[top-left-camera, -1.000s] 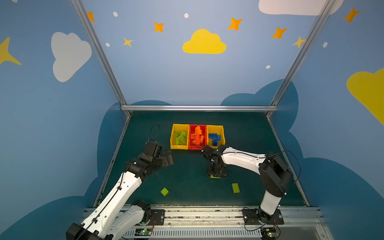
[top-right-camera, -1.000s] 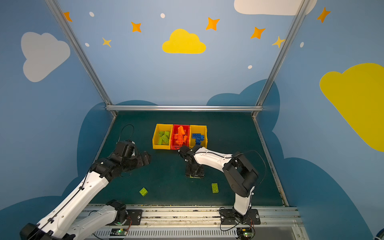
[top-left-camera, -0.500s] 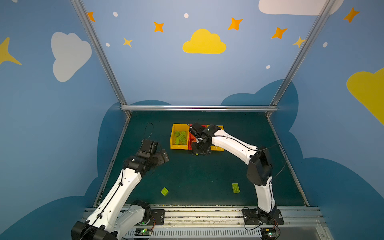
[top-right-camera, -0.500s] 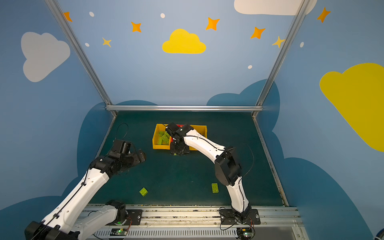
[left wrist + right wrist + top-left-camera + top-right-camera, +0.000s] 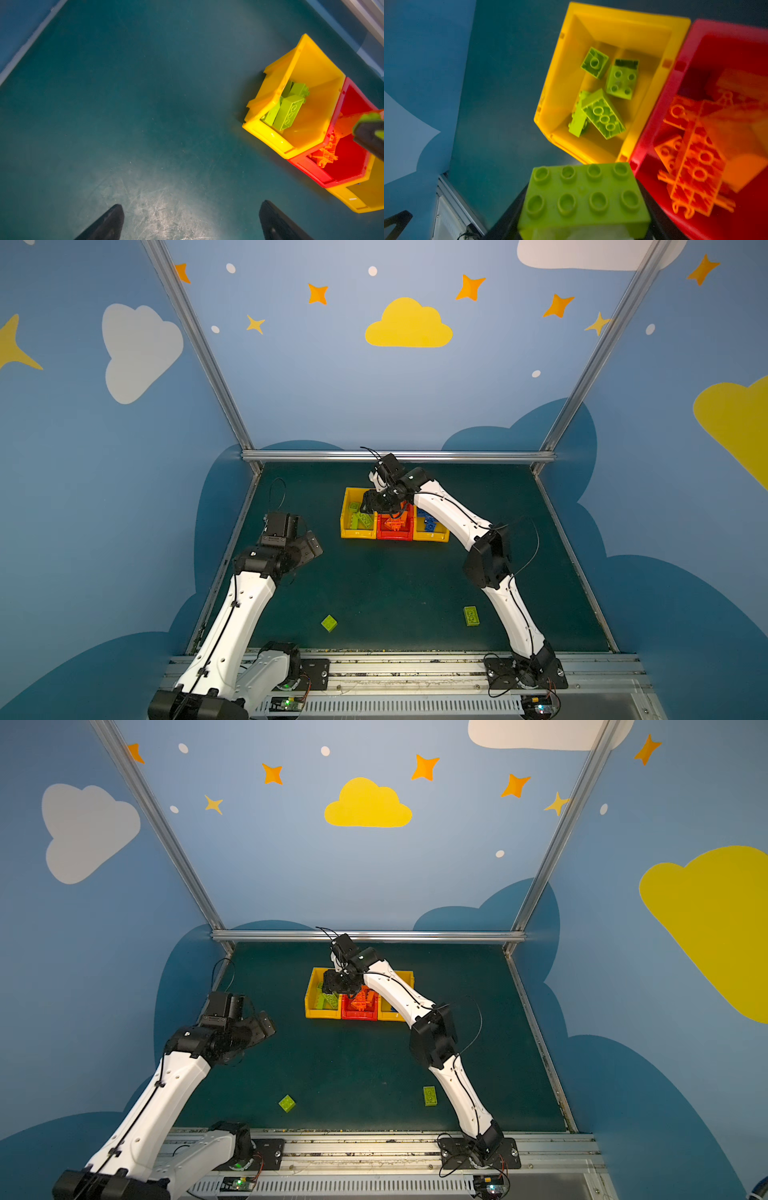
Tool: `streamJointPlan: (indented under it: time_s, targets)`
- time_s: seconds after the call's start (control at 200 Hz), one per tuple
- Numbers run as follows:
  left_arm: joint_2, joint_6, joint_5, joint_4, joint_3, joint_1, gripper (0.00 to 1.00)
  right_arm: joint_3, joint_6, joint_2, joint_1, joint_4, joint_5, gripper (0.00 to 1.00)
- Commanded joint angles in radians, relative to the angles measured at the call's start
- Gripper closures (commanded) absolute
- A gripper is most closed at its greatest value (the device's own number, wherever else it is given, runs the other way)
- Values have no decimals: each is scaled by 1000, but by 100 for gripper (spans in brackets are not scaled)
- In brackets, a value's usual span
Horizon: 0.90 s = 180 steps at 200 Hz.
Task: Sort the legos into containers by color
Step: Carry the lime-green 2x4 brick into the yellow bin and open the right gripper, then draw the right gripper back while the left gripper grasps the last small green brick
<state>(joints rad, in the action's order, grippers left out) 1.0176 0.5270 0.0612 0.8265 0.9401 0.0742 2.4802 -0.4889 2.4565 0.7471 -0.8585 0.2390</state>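
Three containers stand in a row at the back. The left yellow bin (image 5: 356, 535) (image 5: 612, 20) holds several lime green legos (image 5: 602, 116). The red bin (image 5: 395, 536) (image 5: 654, 133) holds orange legos (image 5: 691, 162), and the right yellow bin (image 5: 432, 537) holds blue ones. My right gripper (image 5: 371, 502) (image 5: 334, 984) hangs over the seam between the left yellow and red bins, shut on an oblong green brick (image 5: 583, 197). My left gripper (image 5: 309, 545) (image 5: 191, 207) is open and empty above the mat, left of the bins.
Two loose green bricks lie on the dark green mat near the front: a square one (image 5: 329, 622) (image 5: 287, 1103) and an oblong one (image 5: 471, 615) (image 5: 430, 1096). Blue walls with metal rails close in the mat on three sides.
My right arm has lifted the green brick from mid-mat and carried it back over the bins, toward the left yellow one. My left arm has drawn back slightly to the left.
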Motion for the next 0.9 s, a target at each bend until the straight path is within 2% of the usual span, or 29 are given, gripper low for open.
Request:
streamJointPlan:
  time_s: [0.0,0.08,0.125,0.165,0.23,0.275,0.425,0.601,0.731,0.896]
  targets:
    - [7,-33,5,31,31,-49,0,120,33,80,-22,99,75,59]
    - [22,-33,-5,36,41,-73,0,193,37,138,-24,121,95,57]
    - [30,-35,-13,34,43,-84,0,202,28,155,-26,141,113,52]
    - [35,-33,-18,32,43,-94,0,203,19,166,-30,153,125,43]
    - [39,-29,-22,29,45,-103,0,203,16,174,-34,154,140,19]
    - [42,-30,-28,28,46,-106,0,203,27,172,-38,150,151,14]
    - [70,-31,-51,36,61,-106,0,192,81,121,-41,131,140,11]
    - [104,-31,-102,74,81,-105,0,134,79,25,-43,132,140,10]
    - [107,-33,-156,109,75,-107,0,42,84,-71,-29,107,121,9]
    - [78,25,-261,167,27,-103,0,-138,80,-223,8,34,13,8]
